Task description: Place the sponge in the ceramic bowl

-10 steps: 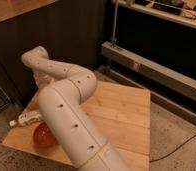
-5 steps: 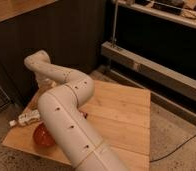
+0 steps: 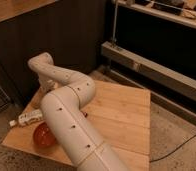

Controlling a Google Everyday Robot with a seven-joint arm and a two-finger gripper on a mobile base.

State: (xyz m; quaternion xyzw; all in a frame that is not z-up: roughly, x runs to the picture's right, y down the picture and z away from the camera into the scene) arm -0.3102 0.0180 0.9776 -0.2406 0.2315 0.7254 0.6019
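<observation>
Sponge first — can you see it, Nia?

No, Tom. I cannot find the sponge, so I cannot say how it looks or where it lies.

What about the ceramic bowl?

The ceramic bowl (image 3: 41, 136) is round, shiny and orange-red. It sits on the near left part of the wooden table (image 3: 121, 112). The big white arm (image 3: 73, 125) covers its right side, so I see only part of it. I cannot tell what is in it.

Where is the gripper?

The arm goes up, bends, and comes back down over the left side of the table. The gripper is at its end, hidden behind the thick part of the arm. I cannot tell if it is open or shut, or if it has hold of anything.

Any words to read?

A white bottle (image 3: 28, 119) lies on its side just beside the bowl, near the table's left edge. It has a label (image 3: 35, 117) with dark marks — I cannot read them.

Anything else?

A small red bit (image 3: 84, 114) peeks out on the right of the arm. A long grey rail (image 3: 151, 67) runs behind the table. A thin dark cable (image 3: 178, 148) lies on the floor to the right.
</observation>
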